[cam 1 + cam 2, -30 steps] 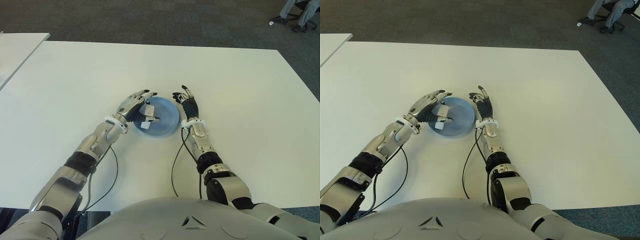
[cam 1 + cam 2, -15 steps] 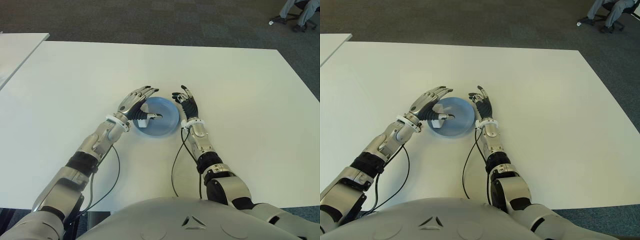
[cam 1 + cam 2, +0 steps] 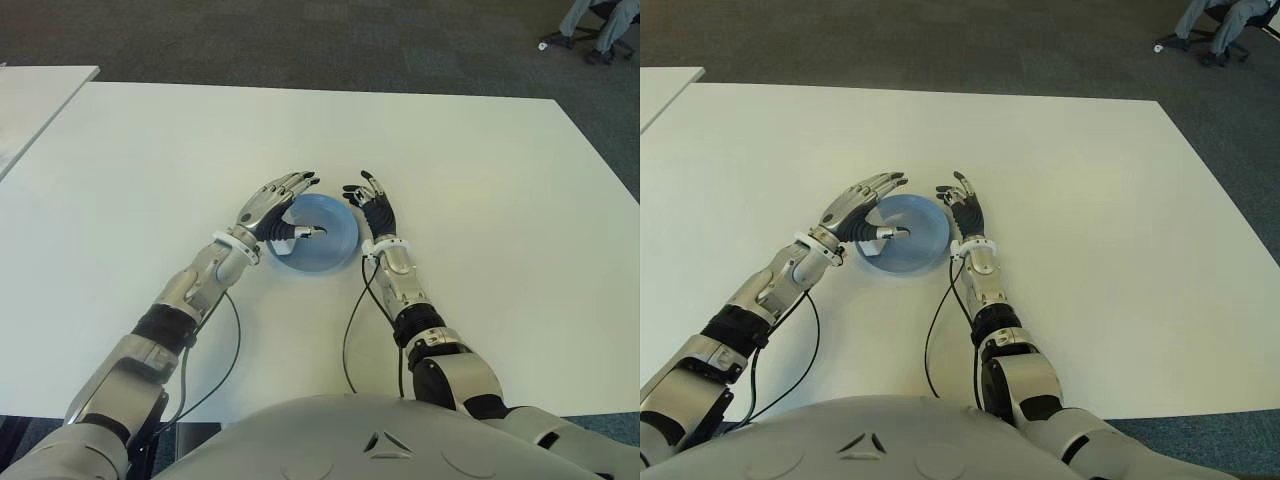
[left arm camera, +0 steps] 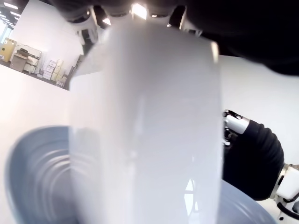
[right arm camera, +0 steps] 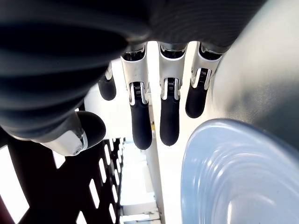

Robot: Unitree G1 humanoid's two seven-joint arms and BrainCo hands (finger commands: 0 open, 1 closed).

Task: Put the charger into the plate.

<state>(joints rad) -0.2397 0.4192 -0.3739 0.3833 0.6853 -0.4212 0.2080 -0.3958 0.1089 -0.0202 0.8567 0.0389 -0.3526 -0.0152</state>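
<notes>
Left wrist view: left hand (image 3: pixel 275 207) open by white charger (image 4: pixel 145 130) over plate (image 3: pixel 335 240)

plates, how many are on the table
1. The blue plate sits near the middle of the white table, between the left robot hand and the right robot hand. The white charger is over it, under the left robot hand.

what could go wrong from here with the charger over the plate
1. The left hand has let go of the white block-shaped charger near the left rim of the round blue plate, so it might tip onto the white table.
2. The open right hand shows right beside the plate's right edge and may nudge it.
</notes>
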